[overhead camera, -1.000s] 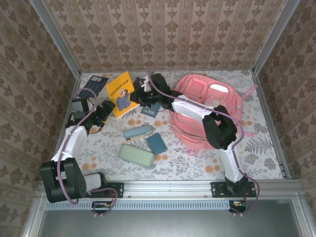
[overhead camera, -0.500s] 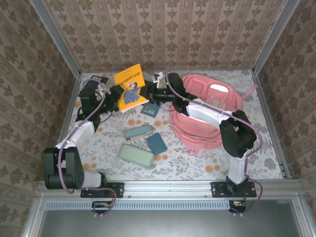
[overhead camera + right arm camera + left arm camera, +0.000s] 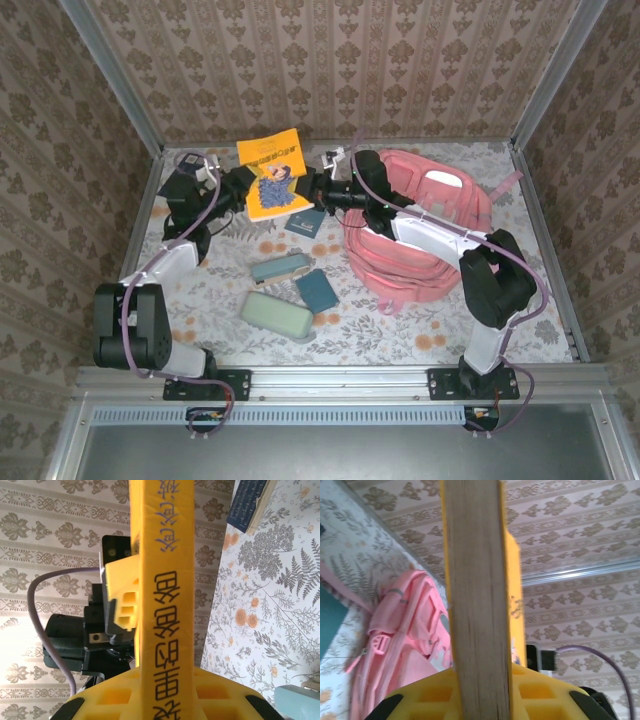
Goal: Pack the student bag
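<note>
The student bag (image 3: 425, 225), a large pink backpack, lies at the right of the table, and its pink fabric (image 3: 402, 630) shows past the book in the left wrist view. A yellow book (image 3: 272, 170) is held up off the table at the back, just left of the bag. My left gripper (image 3: 238, 186) is shut on its left side, the pale page edge (image 3: 477, 590) standing between the jaws. My right gripper (image 3: 318, 190) is shut on its right side, clamping the yellow spine (image 3: 165, 595) with black characters. The left gripper's yellow finger (image 3: 122, 600) shows behind the spine.
A dark blue book (image 3: 305, 222) lies under the raised one. A pale blue case (image 3: 280, 267), a teal notebook (image 3: 317, 290) and a pale green pencil case (image 3: 275, 315) lie in the middle. Another dark book (image 3: 183, 178) sits at the back left. Walls close the back and sides.
The yellow book has risen off the table and moved back and right towards the bag. Both grippers moved with it, the left arm stretching far back.
</note>
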`<state>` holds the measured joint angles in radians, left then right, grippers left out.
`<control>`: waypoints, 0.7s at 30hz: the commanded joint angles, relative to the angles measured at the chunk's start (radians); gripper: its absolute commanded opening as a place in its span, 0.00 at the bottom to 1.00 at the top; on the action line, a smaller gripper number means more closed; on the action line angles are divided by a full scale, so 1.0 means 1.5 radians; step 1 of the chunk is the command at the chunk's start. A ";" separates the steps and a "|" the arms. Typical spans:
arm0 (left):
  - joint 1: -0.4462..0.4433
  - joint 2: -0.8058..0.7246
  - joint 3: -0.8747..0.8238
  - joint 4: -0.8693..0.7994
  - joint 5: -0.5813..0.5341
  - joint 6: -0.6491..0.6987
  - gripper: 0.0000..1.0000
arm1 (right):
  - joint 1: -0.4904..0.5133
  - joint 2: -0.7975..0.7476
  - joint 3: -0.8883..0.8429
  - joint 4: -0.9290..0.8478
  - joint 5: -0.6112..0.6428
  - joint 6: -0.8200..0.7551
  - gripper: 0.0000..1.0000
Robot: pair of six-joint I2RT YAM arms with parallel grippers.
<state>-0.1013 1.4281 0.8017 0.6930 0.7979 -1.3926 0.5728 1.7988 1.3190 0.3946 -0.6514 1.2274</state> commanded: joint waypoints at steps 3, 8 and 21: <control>-0.014 -0.005 -0.013 0.088 0.037 -0.040 0.00 | -0.006 -0.042 0.006 0.032 -0.007 -0.036 0.07; -0.009 -0.035 -0.008 0.023 0.035 -0.003 0.00 | -0.022 -0.093 0.016 -0.206 0.040 -0.204 0.45; -0.014 -0.058 -0.002 -0.036 0.044 0.040 0.00 | -0.058 -0.246 -0.126 -0.679 0.486 -0.755 0.46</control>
<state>-0.1135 1.3788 0.7864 0.6037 0.8391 -1.3609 0.4820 1.4197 1.1881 -0.4404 -0.1322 0.3412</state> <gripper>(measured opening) 0.168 0.457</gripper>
